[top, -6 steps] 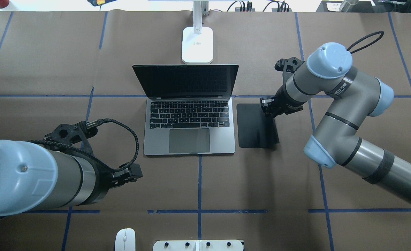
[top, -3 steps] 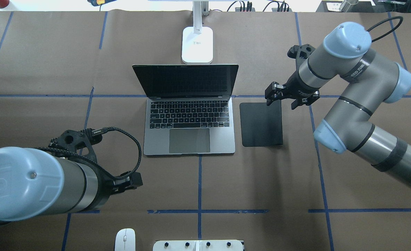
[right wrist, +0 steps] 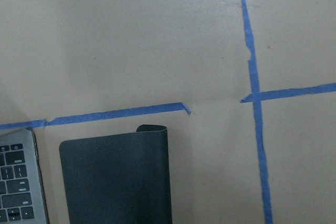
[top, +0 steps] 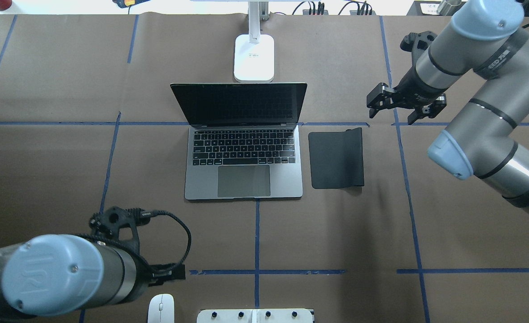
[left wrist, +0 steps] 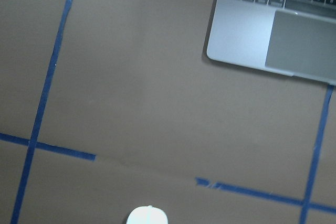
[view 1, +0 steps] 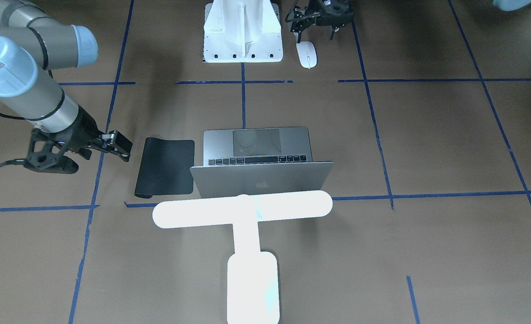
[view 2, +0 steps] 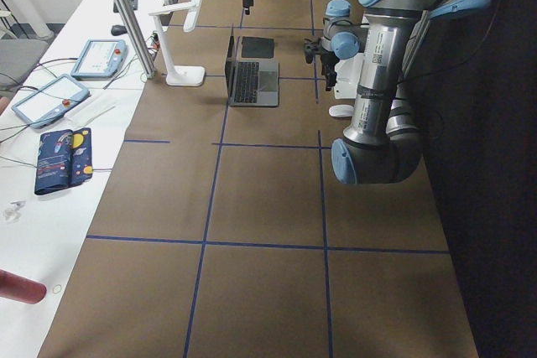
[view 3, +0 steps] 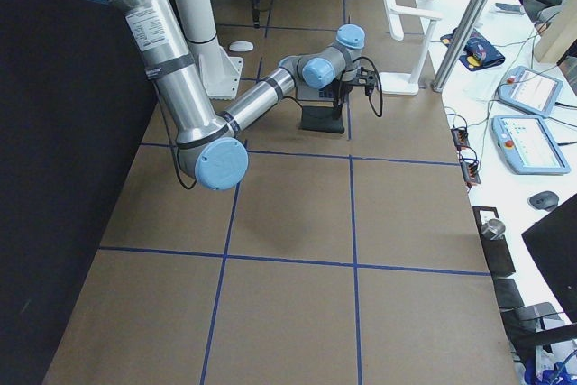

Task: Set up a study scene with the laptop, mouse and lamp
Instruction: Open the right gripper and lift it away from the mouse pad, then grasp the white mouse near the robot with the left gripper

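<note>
The silver laptop stands open at the table's middle, its apple-logo lid facing the front camera. The white lamp stands behind it, its bar head high over its own base. The white mouse lies at the near edge beside the pedestal; its top shows in the left wrist view. My left gripper hovers just beside the mouse, jaws apart and empty. My right gripper is open and empty, beyond the far right corner of the black mouse pad.
The mouse pad lies right of the laptop with its far right corner curled up. The white ribbed pedestal stands at the near edge. Blue tape lines grid the brown table cover. Tablets and cables lie beyond the far edge.
My right gripper has let go of the mouse pad and moved up and to the far right. My left arm has pulled back toward the near edge, close to the mouse.
</note>
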Controlling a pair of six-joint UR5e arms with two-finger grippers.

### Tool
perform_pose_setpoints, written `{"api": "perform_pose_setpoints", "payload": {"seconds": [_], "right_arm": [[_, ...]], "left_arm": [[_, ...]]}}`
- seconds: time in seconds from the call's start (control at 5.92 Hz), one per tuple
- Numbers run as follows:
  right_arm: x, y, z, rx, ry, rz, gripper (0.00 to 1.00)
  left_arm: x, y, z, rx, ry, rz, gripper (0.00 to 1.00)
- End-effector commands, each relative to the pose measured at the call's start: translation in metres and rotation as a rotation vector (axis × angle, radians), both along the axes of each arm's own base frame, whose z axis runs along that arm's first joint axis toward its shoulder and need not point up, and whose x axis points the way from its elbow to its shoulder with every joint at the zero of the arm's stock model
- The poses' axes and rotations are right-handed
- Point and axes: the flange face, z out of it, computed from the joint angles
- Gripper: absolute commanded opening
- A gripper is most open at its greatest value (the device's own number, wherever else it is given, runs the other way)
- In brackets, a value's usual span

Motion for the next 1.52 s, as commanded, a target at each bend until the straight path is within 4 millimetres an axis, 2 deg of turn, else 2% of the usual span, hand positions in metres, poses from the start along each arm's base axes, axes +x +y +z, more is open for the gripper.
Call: {"api": "perform_pose_setpoints", "payload": {"seconds": [0.0, 0.17, 0.34, 0.51, 0.68, 1.35], "right_arm": [[0.054, 0.004, -0.013, 0.033, 0.052, -0.033, 1.0], [0.072, 0.003, -0.006, 0.05, 0.07, -0.056, 1.0], [0.082, 0.004, 0.001, 0.076, 0.077, -0.083, 1.0], [0.094, 0.0, 0.003, 0.08, 0.078, -0.07, 1.0], [0.1, 0.0, 0.002, 0.08, 0.077, -0.061, 1.0], [0.101, -0.002, 0.004, 0.076, 0.079, -0.059, 1.0]], "left_arm": [[0.03, 0.038, 0.038, -0.013, 0.005, 0.006, 1.0], [0.031, 0.045, 0.046, -0.024, -0.013, -0.018, 1.0], [0.037, 0.066, 0.048, -0.053, -0.021, -0.002, 1.0], [0.051, 0.077, 0.059, -0.055, -0.051, 0.014, 1.0], [0.068, 0.078, 0.079, -0.049, -0.097, 0.023, 1.0], [0.074, 0.075, 0.081, -0.037, -0.066, 0.032, 1.0]]}}
